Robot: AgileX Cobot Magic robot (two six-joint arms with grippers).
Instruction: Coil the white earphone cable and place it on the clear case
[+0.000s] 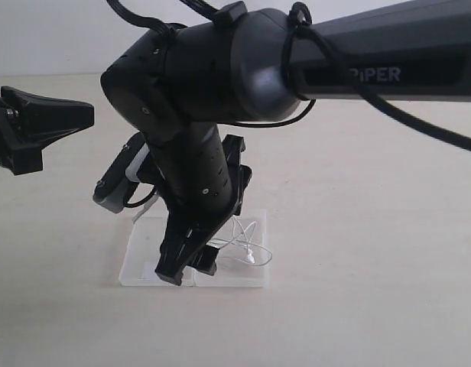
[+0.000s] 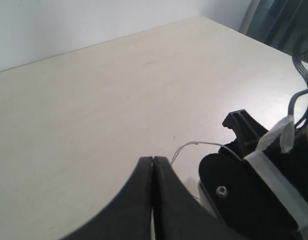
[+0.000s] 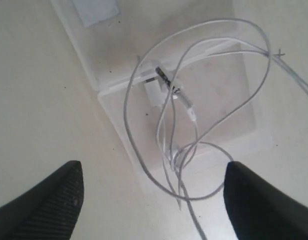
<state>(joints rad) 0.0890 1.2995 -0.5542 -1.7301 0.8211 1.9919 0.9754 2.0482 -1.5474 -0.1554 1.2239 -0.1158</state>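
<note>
Thin white earphone cable (image 3: 175, 156) lies looped on flat clear plastic case (image 3: 121, 47); right jaws spread above, left jaws pressed together

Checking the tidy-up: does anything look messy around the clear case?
Yes. The thin white earphone cable lies in loose, uneven loops rather than a neat coil. Some loops spill past the edge of the flat transparent plastic case onto the table, and one strand trails away.
</note>
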